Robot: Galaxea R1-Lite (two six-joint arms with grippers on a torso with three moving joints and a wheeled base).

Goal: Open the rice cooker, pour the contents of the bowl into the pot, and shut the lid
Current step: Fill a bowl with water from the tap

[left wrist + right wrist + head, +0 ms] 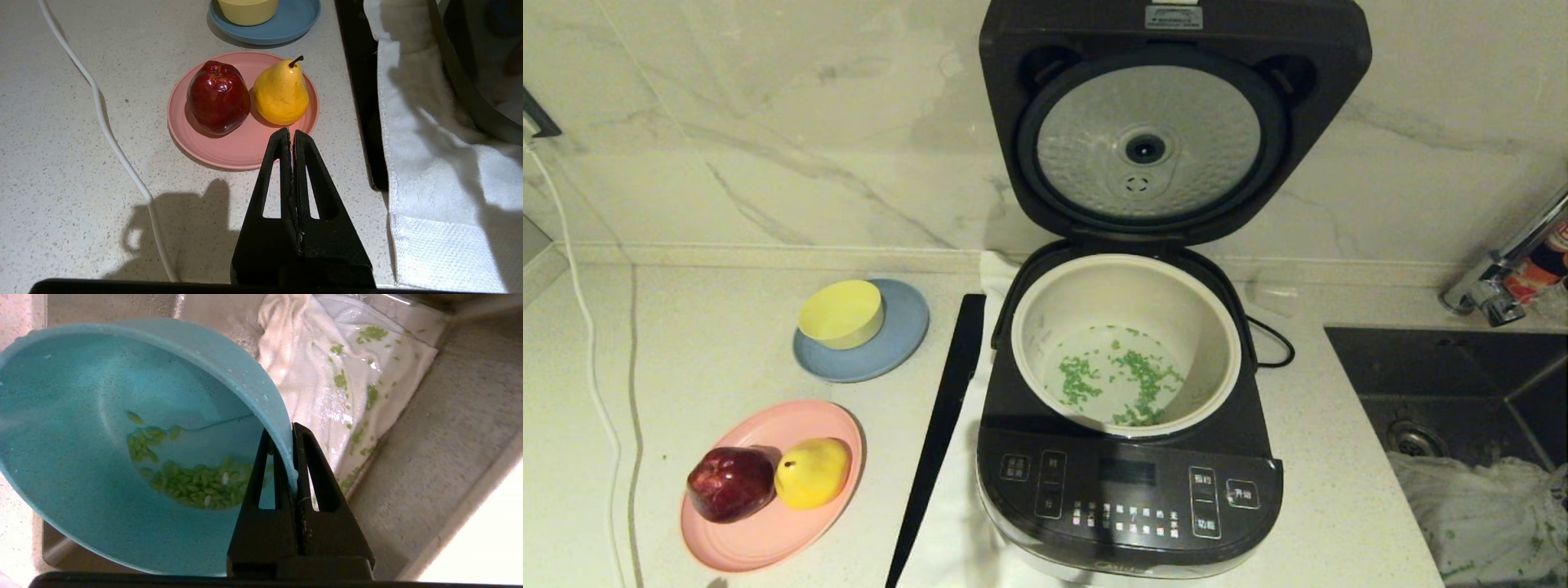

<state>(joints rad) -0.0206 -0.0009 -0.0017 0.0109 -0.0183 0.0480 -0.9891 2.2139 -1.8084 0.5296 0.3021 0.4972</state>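
The right end effector (292, 428) is clamped on the rim of the teal bowl (81, 428), holding it tilted over the sink (449, 416) so the green grains (192, 484) and water pool low. The left end effector (291, 134), fingers together, idles above the surface (61, 163). Farther off, the rice cooker (1127, 490) stands with its lid (1168, 122) raised, leaving the pot (1045, 327) ready for pouring.

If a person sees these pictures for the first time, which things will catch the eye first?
First, the rice cooker in the middle of the counter, its lid standing open and green contents scattered in the cream pot. Next, the right gripper shut on the rim of the teal bowl, held over the sink with some green bits inside.
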